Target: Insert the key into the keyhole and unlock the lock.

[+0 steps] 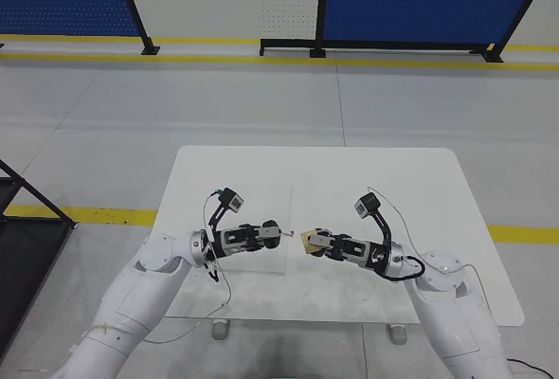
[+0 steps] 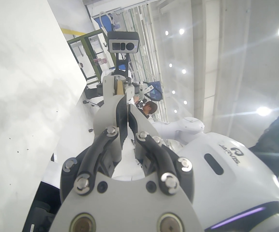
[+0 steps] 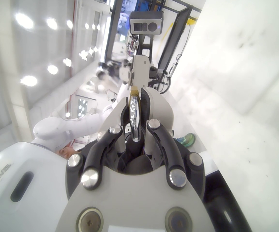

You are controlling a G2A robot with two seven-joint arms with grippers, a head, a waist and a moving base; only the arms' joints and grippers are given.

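Observation:
Over the middle of the white table [image 1: 403,189] my two grippers point at each other, tips almost touching. My right gripper [image 1: 315,244] is shut on a brass padlock [image 1: 307,243]. In the right wrist view the lock's chrome shackle [image 3: 134,117] lies between that gripper's [image 3: 136,95] pads. My left gripper [image 1: 270,230] is shut on a small silver key [image 1: 283,232], whose tip sticks out toward the lock. In the left wrist view the fingers [image 2: 110,121] are pressed together, and the brass lock [image 2: 118,86] sits just beyond them. The key does not touch the lock yet.
A black rack [image 1: 5,237] stands on the floor left of the table. Blue panels [image 1: 403,19] line the far side of the room. A thin cable [image 1: 213,303] hangs near the table's front edge under the left arm.

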